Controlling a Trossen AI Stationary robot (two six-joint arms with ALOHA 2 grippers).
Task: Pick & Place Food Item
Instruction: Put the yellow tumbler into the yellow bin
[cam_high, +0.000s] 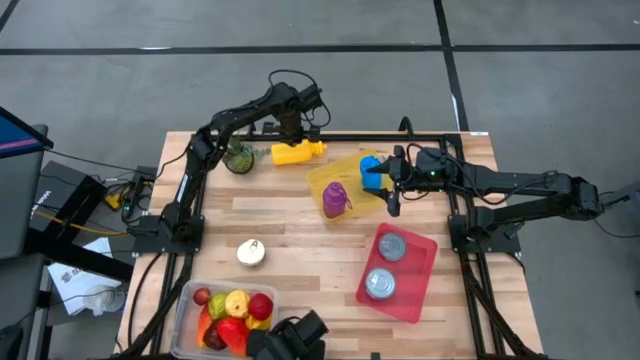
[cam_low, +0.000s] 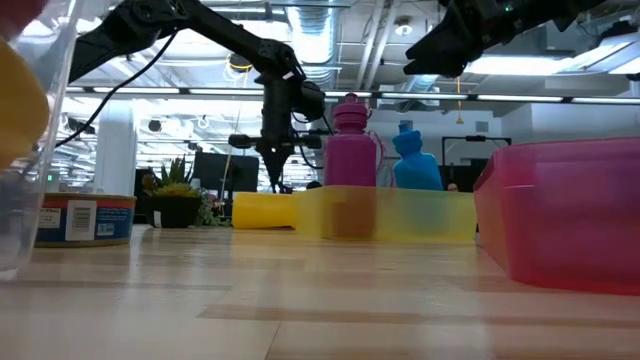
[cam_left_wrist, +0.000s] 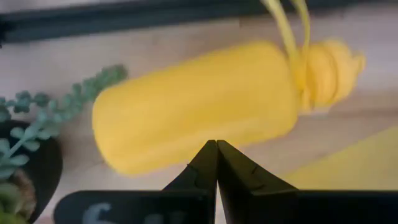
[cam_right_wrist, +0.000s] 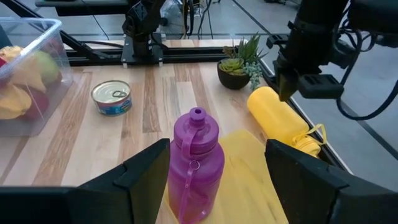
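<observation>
The left gripper (cam_left_wrist: 216, 163), fingers pressed together and empty, hangs just above the yellow bottle (cam_high: 297, 152), which lies on its side at the table's twelve o'clock edge beside a small potted plant (cam_high: 238, 157). To grasp it well, the fingers would need to spread and straddle the smooth, round barrel, not the looped cap. The right gripper (cam_right_wrist: 217, 171), fingers wide apart, hovers by the upright purple bottle (cam_high: 335, 199) on the flat yellow tray (cam_high: 322, 177), blue bottle (cam_high: 370, 170) at two o'clock.
</observation>
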